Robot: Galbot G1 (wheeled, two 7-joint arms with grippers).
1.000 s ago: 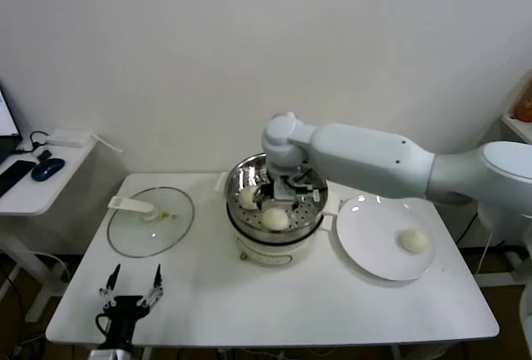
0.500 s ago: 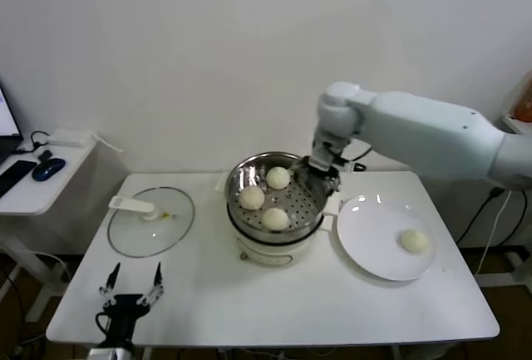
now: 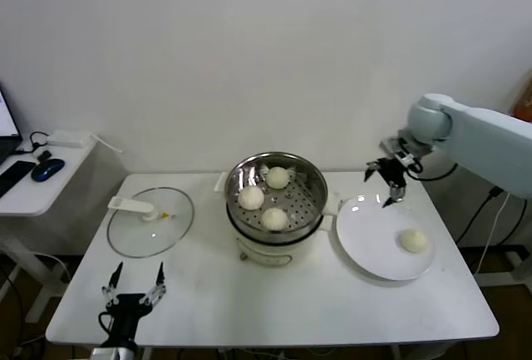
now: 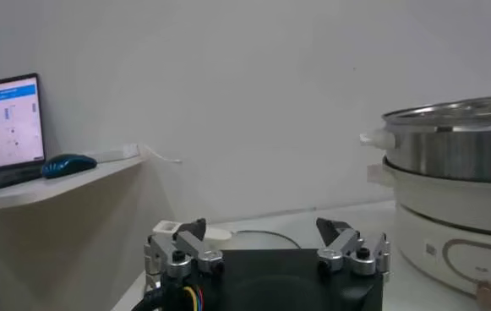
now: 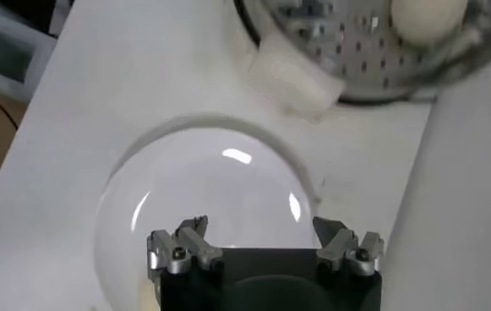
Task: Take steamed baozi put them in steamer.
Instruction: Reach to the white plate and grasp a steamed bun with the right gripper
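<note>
The steamer (image 3: 253, 174) stands mid-table, a shiny perforated basket on a cream pot base. Three baozi lie inside it: one at the back (image 3: 278, 177), one at the left (image 3: 251, 198), one at the front (image 3: 274, 218). A fourth baozi (image 3: 413, 240) rests on the white plate (image 3: 370, 239) to the right. My right gripper (image 3: 383, 186) hangs open and empty above the plate's far edge, beyond that bun. In the right wrist view the plate (image 5: 203, 194) lies under the open gripper (image 5: 262, 232), with the steamer (image 5: 346, 46) and a baozi (image 5: 427, 17) further off. My left gripper (image 3: 133, 283) is parked open at the table's front left.
A flat glass lid (image 3: 179, 219) with a white handle lies left of the steamer. A side desk (image 3: 29, 198) with a mouse and keyboard stands at far left. The wall runs close behind the table. The left wrist view shows the steamer's side (image 4: 456, 182) beyond the idle gripper (image 4: 262, 237).
My right gripper has left the steamer, where a third bun now lies at the back, and has swung right to hover over the plate's far edge. The left arm has stayed still.
</note>
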